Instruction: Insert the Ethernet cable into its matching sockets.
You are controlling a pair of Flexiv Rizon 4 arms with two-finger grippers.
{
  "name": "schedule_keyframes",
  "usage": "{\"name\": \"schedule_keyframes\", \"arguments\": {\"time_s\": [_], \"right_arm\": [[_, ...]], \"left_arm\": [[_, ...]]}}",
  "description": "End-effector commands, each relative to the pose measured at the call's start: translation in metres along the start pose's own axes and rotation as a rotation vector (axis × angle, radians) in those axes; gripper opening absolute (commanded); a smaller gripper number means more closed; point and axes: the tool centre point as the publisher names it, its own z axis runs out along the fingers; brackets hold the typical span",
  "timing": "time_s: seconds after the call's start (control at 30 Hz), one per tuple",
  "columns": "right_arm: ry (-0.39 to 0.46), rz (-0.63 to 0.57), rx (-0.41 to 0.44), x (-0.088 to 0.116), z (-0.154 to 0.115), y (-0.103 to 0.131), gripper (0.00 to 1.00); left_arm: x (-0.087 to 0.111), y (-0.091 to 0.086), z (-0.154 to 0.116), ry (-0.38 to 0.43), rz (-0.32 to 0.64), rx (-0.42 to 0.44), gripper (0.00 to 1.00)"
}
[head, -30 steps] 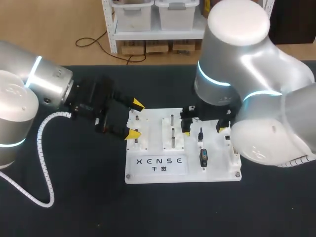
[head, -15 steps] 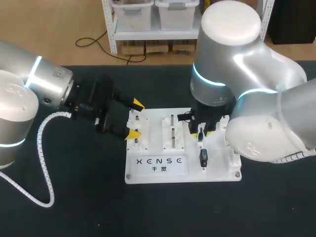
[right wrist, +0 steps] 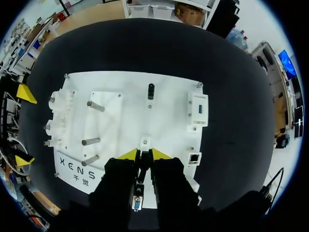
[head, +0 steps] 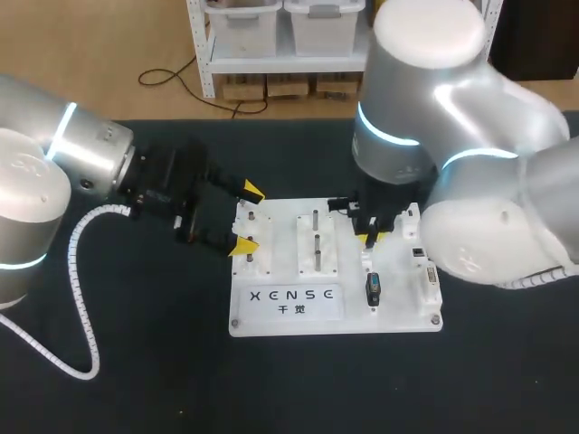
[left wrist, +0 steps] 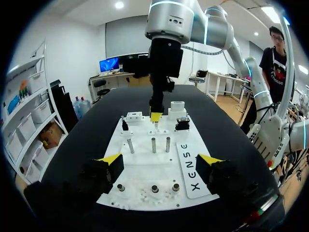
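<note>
Dark tabletop (head: 136,362) carries a white board (head: 398,312) at centre frame; left gripper (head: 247,217) gapes wide at the board's left edge; right gripper (head: 368,238) pinches the black Ethernet cable (right wrist: 143,162) upright over the board's right half

A matte black table (head: 136,380) spreads under and around the left tool (head: 247,218). Off to that tool's side, past the table's far edge, lies a light brown wooden floor (head: 109,54) with a loose black cord (head: 149,80) on it. On the floor stands a white metal shelf rack (head: 201,45) holding pale translucent plastic bins (head: 244,23), with brown cardboard boxes (head: 289,86) beneath them. From the left wrist, well ahead of the tool, there is a grey wall panel (left wrist: 125,41) and a blue-lit monitor (left wrist: 108,64) on a desk. Above is a white ceiling (left wrist: 96,12) with round recessed lights (left wrist: 119,5).
</note>
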Motion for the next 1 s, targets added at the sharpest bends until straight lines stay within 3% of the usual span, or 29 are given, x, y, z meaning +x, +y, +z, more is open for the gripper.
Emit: {"name": "schedule_keyframes", "arguments": {"time_s": [0.03,0.6,1.0], "right_arm": [[-0.017,0.013,-0.002,0.007,-0.017,-0.013,0.00],[-0.014,0.079,0.026,0.015,-0.024,-0.055,0.00],[-0.001,0.086,0.025,0.012,-0.018,-0.067,0.00]], "left_arm": [[0.001,-0.001,0.000,-0.004,0.003,-0.004,1.00],[0.001,-0.001,0.000,-0.004,0.003,-0.004,1.00],[0.001,-0.001,0.000,-0.004,0.003,-0.004,1.00]]}}
